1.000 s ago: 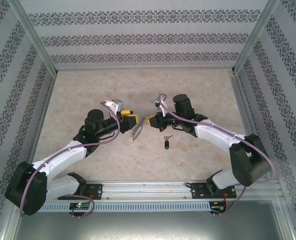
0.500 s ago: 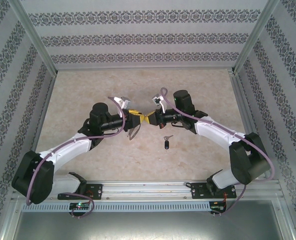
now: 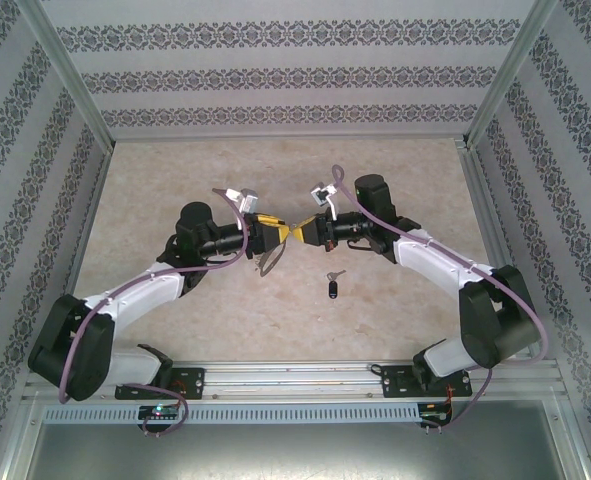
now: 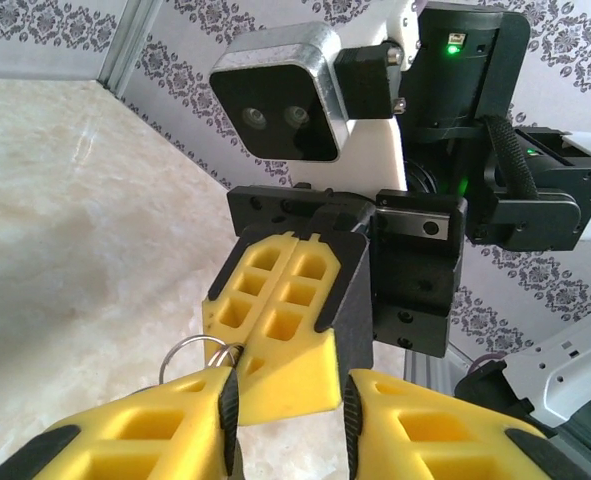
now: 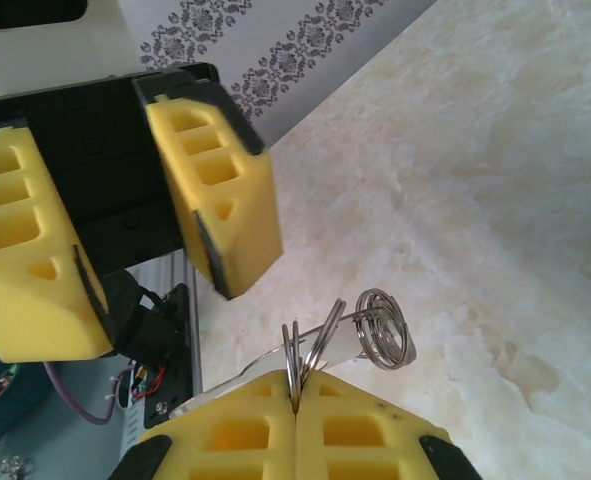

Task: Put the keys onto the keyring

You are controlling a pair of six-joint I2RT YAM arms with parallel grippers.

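left hand (image 3: pixel 273 233) apart, straddling right's tips | keyring (image 5: pixel 375 336) midair, pinched by my shut right hand (image 5: pixel 295 400) | keys (image 3: pixel 333 288) loose on counter (image 3: pixel 175 170) | step: ring handover, I judge | next: left fetches key

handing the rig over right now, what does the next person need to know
Left tool: open, its fingers either side of the right tool's tips.
Right tool: shut on the keyring, pinching its small rings; the grey loop hangs below.
Key: flat on the table, just on the near side of the right tool, touching neither tool.
Done: keyring is gripped.
Left: pick up the key, probably with the free left tool, and thread it onto the ring.
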